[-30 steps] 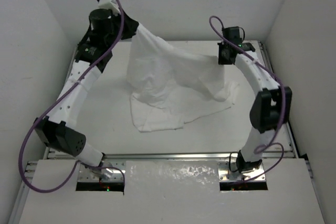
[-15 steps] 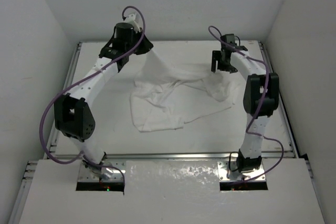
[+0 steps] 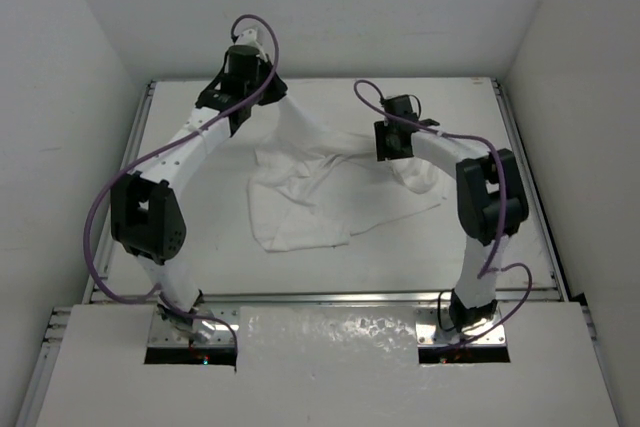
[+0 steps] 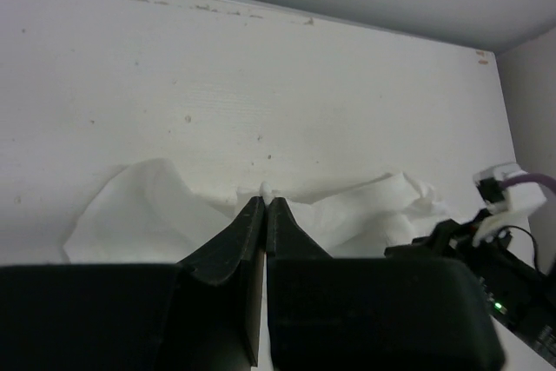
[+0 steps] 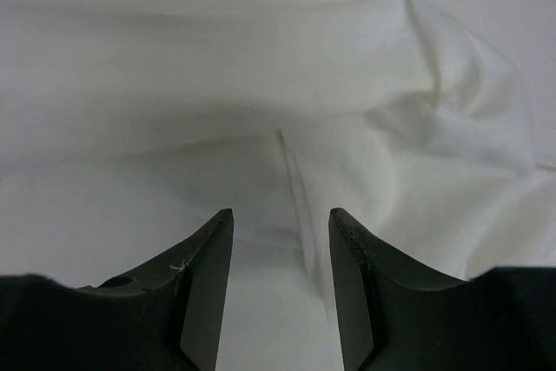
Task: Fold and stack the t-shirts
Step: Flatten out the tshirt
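Note:
The white t-shirt (image 3: 320,187) lies crumpled in the middle of the table, its far left part pulled up toward the back. My left gripper (image 3: 283,99) is shut on a pinch of the t-shirt's edge (image 4: 265,188), holding it just above the table near the back wall. My right gripper (image 3: 385,147) is open and empty, its jaws (image 5: 280,215) hovering right over a wrinkled fold and seam of the t-shirt (image 5: 295,171). In the left wrist view the shirt (image 4: 156,206) spreads to both sides below the fingers.
White walls close in the table on the back and both sides. The table's back edge (image 3: 330,80) is just behind the left gripper. The right arm (image 4: 495,241) shows at the right of the left wrist view. The raised front ledge (image 3: 320,327) holds both arm bases.
Both grippers came down from a high lift. The right gripper let go of the shirt and moved left over it. The left gripper lowered its held edge toward the back.

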Motion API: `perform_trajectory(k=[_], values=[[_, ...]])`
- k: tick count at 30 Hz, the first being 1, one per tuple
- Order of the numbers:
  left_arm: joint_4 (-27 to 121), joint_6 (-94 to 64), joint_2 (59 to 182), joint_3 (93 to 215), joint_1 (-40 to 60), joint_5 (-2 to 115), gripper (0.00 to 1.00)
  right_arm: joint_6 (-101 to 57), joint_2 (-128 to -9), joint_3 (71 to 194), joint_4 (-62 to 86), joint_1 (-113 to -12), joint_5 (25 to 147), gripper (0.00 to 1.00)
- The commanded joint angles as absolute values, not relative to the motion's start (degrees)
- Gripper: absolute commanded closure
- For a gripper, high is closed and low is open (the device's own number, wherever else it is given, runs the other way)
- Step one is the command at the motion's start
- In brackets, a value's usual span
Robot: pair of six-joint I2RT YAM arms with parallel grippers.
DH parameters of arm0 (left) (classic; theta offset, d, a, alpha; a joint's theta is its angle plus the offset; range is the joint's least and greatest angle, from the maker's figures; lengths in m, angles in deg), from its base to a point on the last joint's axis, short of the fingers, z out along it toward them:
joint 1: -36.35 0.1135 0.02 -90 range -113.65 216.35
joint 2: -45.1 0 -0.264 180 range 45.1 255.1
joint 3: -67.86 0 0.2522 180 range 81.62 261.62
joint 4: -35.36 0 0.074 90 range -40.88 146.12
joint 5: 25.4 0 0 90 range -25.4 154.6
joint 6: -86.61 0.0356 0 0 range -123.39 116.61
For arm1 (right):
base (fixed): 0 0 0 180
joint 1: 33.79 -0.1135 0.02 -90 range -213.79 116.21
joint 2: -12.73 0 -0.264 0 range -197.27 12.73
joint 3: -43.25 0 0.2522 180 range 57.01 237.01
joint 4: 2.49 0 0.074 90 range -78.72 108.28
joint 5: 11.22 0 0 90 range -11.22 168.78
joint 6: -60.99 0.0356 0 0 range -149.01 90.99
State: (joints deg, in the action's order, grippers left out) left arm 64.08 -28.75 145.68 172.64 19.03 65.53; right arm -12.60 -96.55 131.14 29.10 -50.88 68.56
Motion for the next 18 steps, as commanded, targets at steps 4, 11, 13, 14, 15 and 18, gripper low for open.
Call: perform_trajectory(k=[4, 11, 13, 14, 15, 18], values=[[63.4, -29.3, 144.3, 176.0, 19.0, 67.5, 1.00, -15.9, -108.1, 143.2, 28.5, -50.1, 67.3, 0.53], [62.7, -29.0, 143.9, 174.7, 19.0, 67.1, 1.00, -17.2, -114.1, 150.6, 32.0, -50.1, 64.5, 0.62], [62.7, -28.7, 144.0, 174.8, 19.0, 66.9, 1.00, -17.2, -114.1, 150.0, 31.3, -50.1, 64.4, 0.76], [62.7, -28.7, 144.2, 174.8, 19.0, 66.7, 1.00, -17.1, -113.9, 149.1, 30.5, -50.1, 64.1, 0.81], [62.6, -28.7, 144.1, 174.7, 19.0, 66.6, 1.00, -17.2, -113.7, 148.6, 30.1, -50.1, 64.0, 0.84], [62.1, -28.7, 144.2, 174.3, 19.0, 66.4, 1.00, -17.5, -113.3, 148.6, 30.3, -50.1, 63.4, 0.99]])
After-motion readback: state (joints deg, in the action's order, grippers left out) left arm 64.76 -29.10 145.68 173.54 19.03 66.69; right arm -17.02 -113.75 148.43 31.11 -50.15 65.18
